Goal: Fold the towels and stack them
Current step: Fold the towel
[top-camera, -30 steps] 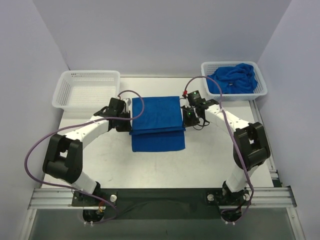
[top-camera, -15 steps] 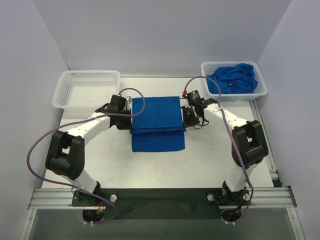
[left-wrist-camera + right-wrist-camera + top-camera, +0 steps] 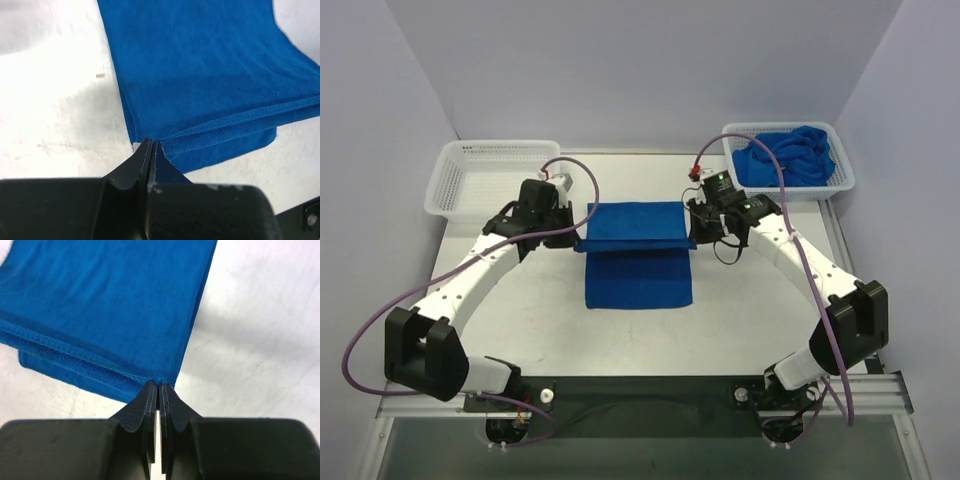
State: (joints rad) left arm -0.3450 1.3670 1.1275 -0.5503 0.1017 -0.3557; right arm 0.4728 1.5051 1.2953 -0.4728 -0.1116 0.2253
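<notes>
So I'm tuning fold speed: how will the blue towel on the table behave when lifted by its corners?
Probably floppy: the towel hangs folded between the left end effector and right end effector. Likely light, since two corner pinches carry its raised edge. Its fuzzy pile probably resists slipping.

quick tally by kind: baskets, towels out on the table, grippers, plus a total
baskets: 2
towel on the table: 1
grippers: 2
total: 5
towel heap in the right basket: cannot tell how many, left out
</notes>
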